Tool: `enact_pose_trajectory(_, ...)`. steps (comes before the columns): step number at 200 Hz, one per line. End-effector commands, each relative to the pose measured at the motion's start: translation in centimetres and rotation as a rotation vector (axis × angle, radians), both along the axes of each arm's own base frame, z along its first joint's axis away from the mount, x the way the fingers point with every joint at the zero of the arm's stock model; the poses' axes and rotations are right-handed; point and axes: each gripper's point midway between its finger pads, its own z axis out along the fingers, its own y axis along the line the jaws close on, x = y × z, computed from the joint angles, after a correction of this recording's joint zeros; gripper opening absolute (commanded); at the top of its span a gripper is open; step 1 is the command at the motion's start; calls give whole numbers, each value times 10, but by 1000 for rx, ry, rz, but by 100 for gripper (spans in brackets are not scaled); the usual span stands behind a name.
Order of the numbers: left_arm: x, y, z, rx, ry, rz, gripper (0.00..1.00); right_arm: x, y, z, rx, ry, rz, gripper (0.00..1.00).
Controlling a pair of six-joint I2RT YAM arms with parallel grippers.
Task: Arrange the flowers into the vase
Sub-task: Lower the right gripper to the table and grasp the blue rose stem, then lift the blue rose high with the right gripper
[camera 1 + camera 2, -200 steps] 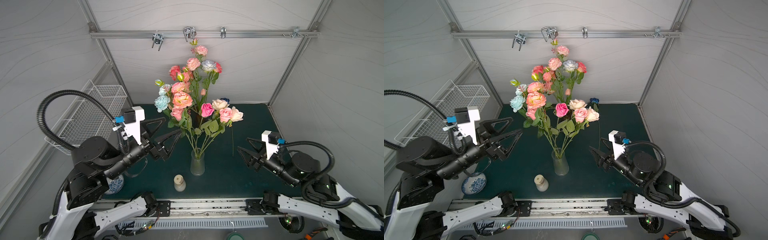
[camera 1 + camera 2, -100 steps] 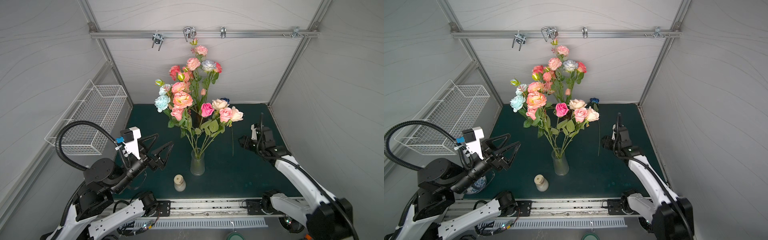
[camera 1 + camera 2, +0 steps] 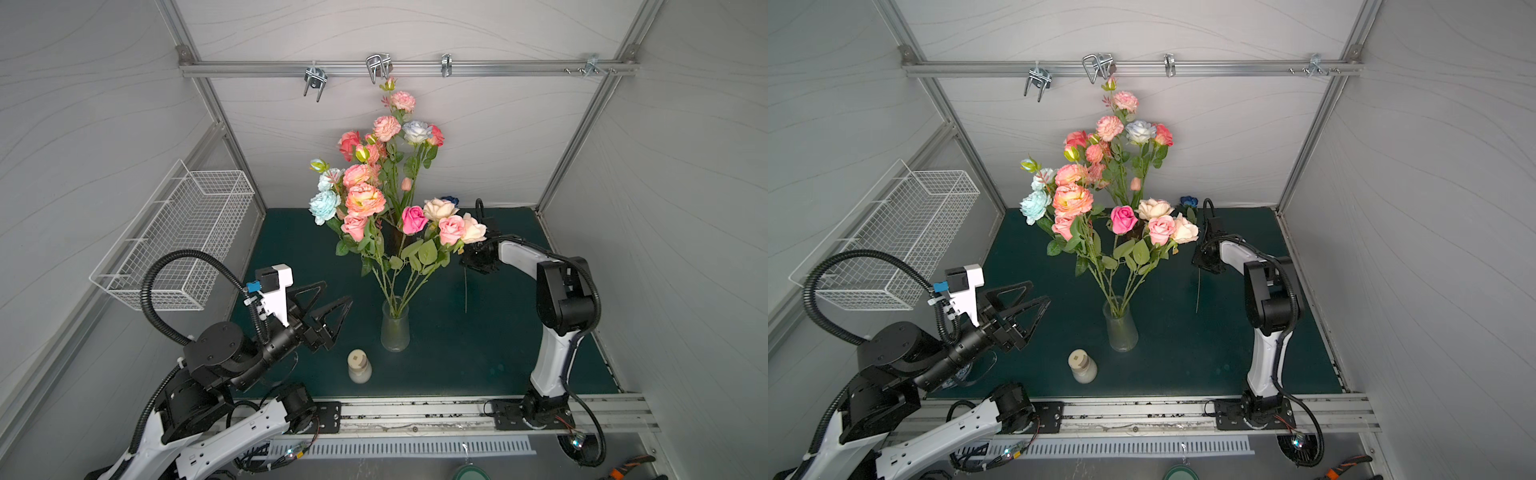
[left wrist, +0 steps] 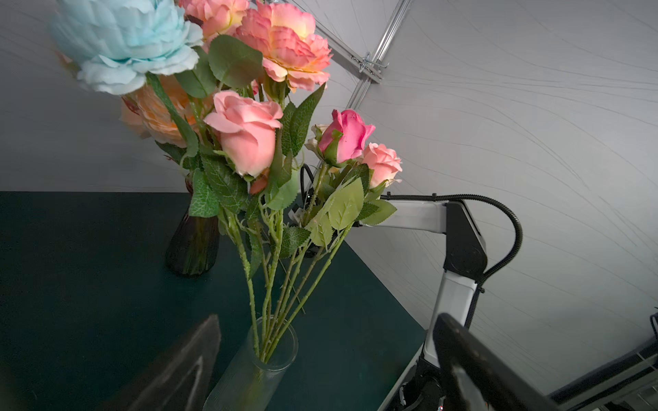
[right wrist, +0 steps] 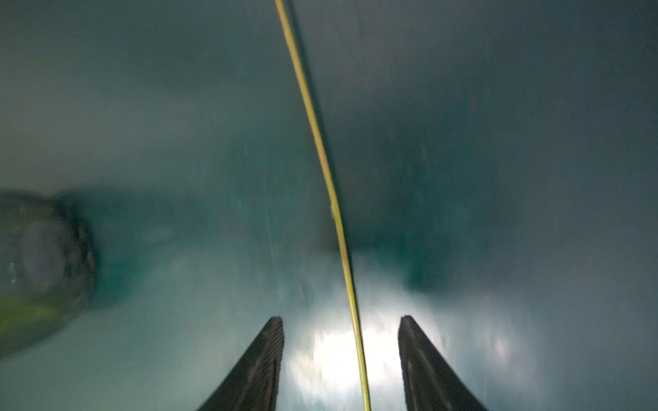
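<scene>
A clear glass vase (image 3: 395, 332) (image 3: 1121, 328) (image 4: 249, 373) stands mid-mat and holds several flowers (image 3: 413, 219) (image 4: 245, 138): pink, cream and coral roses. One deep blue flower (image 3: 451, 200) (image 3: 1188, 201) lies on the mat at the back right, its thin stem (image 3: 465, 291) (image 5: 331, 199) running toward the front. My right gripper (image 3: 478, 264) (image 5: 341, 318) points down over that stem. It is open, the stem passing between the jaws with a gap on each side. My left gripper (image 3: 337, 291) (image 3: 1040, 291) (image 4: 327, 316) hangs wide open and empty, left of the vase.
A dark vase (image 4: 194, 245) behind the clear one carries taller pink, coral and pale blue blooms (image 3: 365, 199). A small cream bottle (image 3: 359, 365) stands in front of the vase. A white wire basket (image 3: 178, 237) hangs on the left wall. Hooks (image 3: 376, 66) hang from the back rail.
My right arm swung from the front right to the back right and came down over the lying stem, its jaws narrowing. My left arm drew back and lower, still open.
</scene>
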Motion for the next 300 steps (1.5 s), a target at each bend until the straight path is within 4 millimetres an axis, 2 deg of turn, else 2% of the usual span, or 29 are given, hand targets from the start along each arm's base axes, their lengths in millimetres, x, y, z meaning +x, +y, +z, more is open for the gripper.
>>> enact_pose_trajectory(1,-7,-2,6,-45,-14,-40,96,11,-11,-14,-159,60,28,51)
enact_pose_trajectory(35,-10,-4,3,-45,-13,-63,96,40,-12,-24,-226,72,26,47)
enact_pose_trajectory(71,-9,-7,1,-34,-6,-69,96,56,-14,-31,-284,77,26,37)
enact_pose_trajectory(126,-9,-5,1,-27,-11,-60,96,51,-14,-44,-352,122,63,0)
enact_pose_trajectory(143,-10,-4,2,-27,-10,-60,96,48,-16,-41,-340,101,58,0)
enact_pose_trajectory(153,-10,-4,2,-26,-9,-61,96,46,-17,-34,-328,71,50,0)
enact_pose_trajectory(174,-10,-4,3,-28,-8,-61,96,43,-18,-7,-263,-36,15,0)
enact_pose_trajectory(221,-12,-2,11,-48,-22,-65,96,9,-27,60,-110,-246,-92,0)
enact_pose_trajectory(269,-15,0,19,-61,-36,-70,96,-54,-37,110,-6,-404,-144,0)
enact_pose_trajectory(300,-16,1,23,-65,-47,-69,96,-100,-38,155,77,-526,-138,0)
